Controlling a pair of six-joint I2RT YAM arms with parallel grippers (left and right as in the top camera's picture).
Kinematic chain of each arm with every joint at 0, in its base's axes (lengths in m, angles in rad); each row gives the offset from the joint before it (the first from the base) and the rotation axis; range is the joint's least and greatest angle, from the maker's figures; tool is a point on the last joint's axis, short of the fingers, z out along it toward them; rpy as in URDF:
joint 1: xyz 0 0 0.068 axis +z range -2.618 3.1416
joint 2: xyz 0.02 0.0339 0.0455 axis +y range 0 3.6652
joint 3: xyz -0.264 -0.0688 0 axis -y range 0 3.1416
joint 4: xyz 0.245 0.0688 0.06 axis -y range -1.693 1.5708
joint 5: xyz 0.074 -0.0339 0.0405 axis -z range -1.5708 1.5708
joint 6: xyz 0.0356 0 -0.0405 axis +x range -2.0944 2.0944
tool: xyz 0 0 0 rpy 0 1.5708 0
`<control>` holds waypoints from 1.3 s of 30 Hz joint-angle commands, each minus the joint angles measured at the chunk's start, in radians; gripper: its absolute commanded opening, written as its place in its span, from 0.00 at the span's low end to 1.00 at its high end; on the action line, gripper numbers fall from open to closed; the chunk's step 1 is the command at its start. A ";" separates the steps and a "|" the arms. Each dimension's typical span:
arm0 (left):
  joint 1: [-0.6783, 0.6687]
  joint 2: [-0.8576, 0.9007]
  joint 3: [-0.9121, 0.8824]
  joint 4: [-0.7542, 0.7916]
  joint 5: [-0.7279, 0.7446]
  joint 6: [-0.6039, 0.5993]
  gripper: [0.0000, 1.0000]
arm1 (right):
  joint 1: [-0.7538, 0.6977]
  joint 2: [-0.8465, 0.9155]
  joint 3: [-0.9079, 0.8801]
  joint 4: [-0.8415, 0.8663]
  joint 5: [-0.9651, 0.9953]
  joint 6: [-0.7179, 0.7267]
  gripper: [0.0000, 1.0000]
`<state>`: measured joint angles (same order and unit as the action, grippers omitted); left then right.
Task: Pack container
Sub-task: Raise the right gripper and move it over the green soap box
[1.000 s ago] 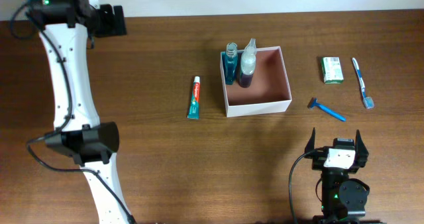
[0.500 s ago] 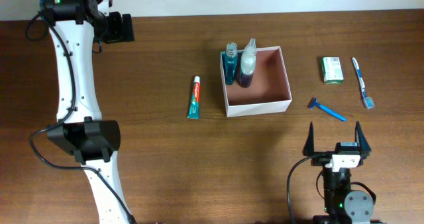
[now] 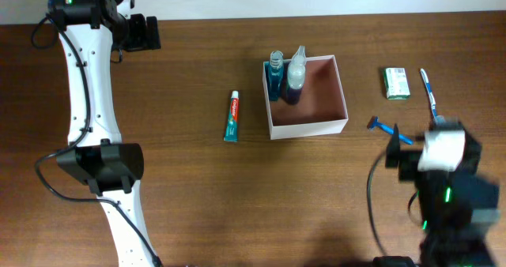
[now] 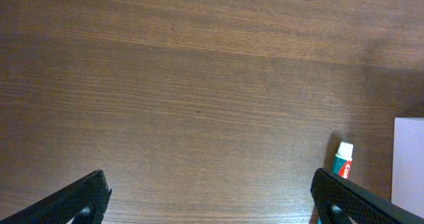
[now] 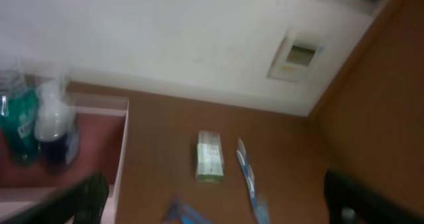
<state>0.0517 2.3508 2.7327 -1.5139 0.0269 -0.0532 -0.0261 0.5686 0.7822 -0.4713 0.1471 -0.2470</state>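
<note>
- The container (image 3: 322, 93) sits mid-table towards the far edge, mouth up. Being square, it has no long axis, and its walls run nearly in line with the table edges.
- A teal bottle (image 3: 274, 76) and a spray bottle (image 3: 295, 76) stand in its far-left corner.
- The toothpaste (image 3: 231, 116), packet (image 3: 397, 83), toothbrush (image 3: 431, 97) and razor (image 3: 387, 129) lie outside, unpacked.
- The left gripper (image 4: 212, 204) and right gripper (image 5: 218, 204) both gape wide, holding nothing.

Brown wooden table (image 3: 198, 188), toothpaste tube (image 3: 231, 117), white-walled container (image 3: 308, 128), green packet (image 3: 397, 84), toothbrush (image 3: 428, 89), seemingly a blue razor (image 3: 383, 126)
</note>
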 commanded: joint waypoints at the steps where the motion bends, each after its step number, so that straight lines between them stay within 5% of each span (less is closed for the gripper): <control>1: 0.002 0.003 0.000 0.003 0.007 -0.010 0.99 | 0.004 0.284 0.290 -0.189 0.021 -0.011 0.99; 11: 0.002 0.003 0.000 0.003 0.007 -0.010 0.99 | -0.001 1.028 1.218 -0.930 -0.121 -0.006 0.99; 16: 0.002 0.003 0.000 0.003 0.007 -0.010 0.99 | -0.001 1.213 1.520 -1.082 -0.163 0.001 0.99; 22: 0.002 0.003 0.000 0.003 0.007 -0.010 1.00 | -0.089 1.283 1.580 -1.059 -0.165 0.041 0.99; 31: 0.002 0.003 0.000 0.003 0.007 -0.010 0.99 | -0.316 1.470 1.579 -1.052 -0.462 0.100 0.99; 39: 0.002 0.003 0.000 0.003 0.007 -0.010 0.99 | -0.275 1.609 1.579 -1.029 -0.217 0.012 0.99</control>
<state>0.0521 2.3508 2.7327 -1.5127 0.0265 -0.0532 -0.3260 2.1368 2.3554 -1.5116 -0.1509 -0.2127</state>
